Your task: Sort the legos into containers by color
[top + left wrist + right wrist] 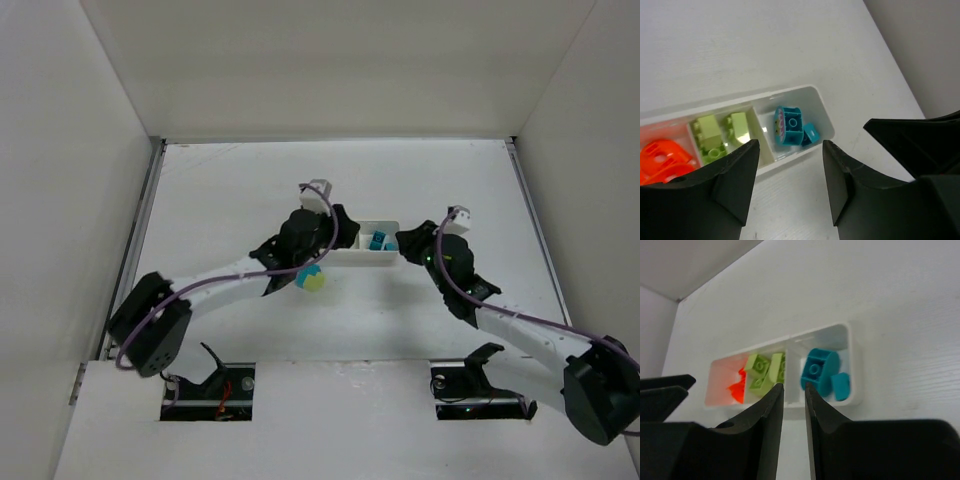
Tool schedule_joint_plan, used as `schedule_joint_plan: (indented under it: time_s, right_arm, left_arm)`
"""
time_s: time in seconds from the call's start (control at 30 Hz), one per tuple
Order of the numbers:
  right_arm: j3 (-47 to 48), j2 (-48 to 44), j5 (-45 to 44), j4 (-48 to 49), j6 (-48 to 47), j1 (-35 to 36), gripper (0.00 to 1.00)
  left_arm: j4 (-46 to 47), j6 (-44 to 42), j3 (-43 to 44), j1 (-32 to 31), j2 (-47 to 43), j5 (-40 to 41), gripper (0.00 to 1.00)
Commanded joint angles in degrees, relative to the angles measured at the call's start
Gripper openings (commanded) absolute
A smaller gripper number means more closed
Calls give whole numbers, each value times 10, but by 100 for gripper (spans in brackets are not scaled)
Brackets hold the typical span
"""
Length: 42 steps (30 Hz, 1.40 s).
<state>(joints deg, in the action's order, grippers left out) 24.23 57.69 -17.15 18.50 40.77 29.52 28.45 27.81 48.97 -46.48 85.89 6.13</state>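
My left gripper [790, 170] is open. Its two black fingers [735, 175] stand well apart with nothing between them. It hangs over the far wall of the white tray [790, 91], about where the middle and right compartments meet.

My right gripper [795, 415] has its jaws drawn in to a narrow slit. I see only the tray through the gap, so it is empty too. It comes in from the right end and sits at the right wall of the tray.

The tray lies left to right across the middle of the table [230, 190], between my two wrists. In the overhead view the left arm covers its left part.

- **Right compartment:** a large teal lego [789, 126] on its side, with a small teal lego [811, 134] touching it on the right.
- **Middle compartment:** two yellow-green legos [707, 131], side by side and tilted.
- **Left compartment:** orange-red legos [662, 157]. The left finger partly hides them and I cannot count them.

One loose piece [312, 279] lies on the table outside the tray, just near of my left wrist. It is yellow-green with teal at its far edge, and I cannot tell whether it is one block or two touching.
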Motion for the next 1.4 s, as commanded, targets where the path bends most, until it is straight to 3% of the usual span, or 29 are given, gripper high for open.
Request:
schedule_joint_plan:
  time_s: [0.0,0.1,0.17,0.2,0.27,0.37,0.63,1.07,1.37]
  right_arm:
    - [60,30,-3,33,-62,64,29]
    - [95,71,10,15,-86,116,30]
    - [117,101,36,-4,-92,152,36]
    - [123,116,51,-6,-93,169,41]
    - [131,150,82,0,-100,202,61]
    - [152,214,98,6,-118,237,78]
    - [209,329,85,1,-191,271,95]
    - [287,434,72,-37,-298,284,97]
    - [308,464,78,-49,-326,284,77]
  left_arm:
    - [-16,34,-85,20,-119,55,49]
    - [-64,60,-149,30,-208,78,43]
    - [-99,72,-186,37,-259,86,41]
    - [-115,76,-202,42,-279,89,40]
    - [-143,92,-230,54,-314,92,41]
    - [-161,110,-253,77,-330,81,43]
    - [-158,133,-281,120,-321,35,46]
    - [-193,175,-304,249,-324,-131,54]
    - [-167,215,-313,252,-280,-187,60]
